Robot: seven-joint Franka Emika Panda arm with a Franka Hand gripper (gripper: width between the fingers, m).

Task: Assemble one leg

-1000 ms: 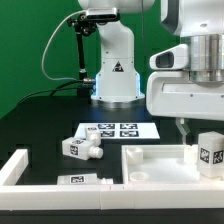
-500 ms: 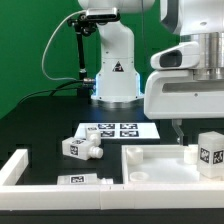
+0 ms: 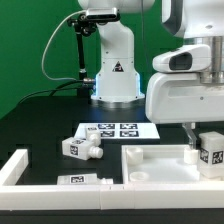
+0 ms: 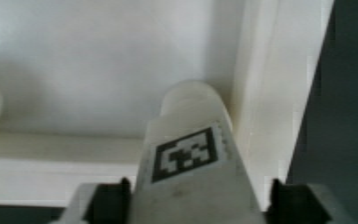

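The stubby, smooth white plastic leg (image 4: 197,150) (square black-and-white tag on its side) sits between the gripper (image 4: 197,200) fingers, the arm reaching down over the rimmed white panel (image 3: 150,165).

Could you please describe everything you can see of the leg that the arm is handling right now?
The leg is a short white post, plastic by its look, with a black-and-white marker tag on its side. In the wrist view it sits between the fingers of the gripper, above the white panel. Whether its far end touches the panel cannot be told.
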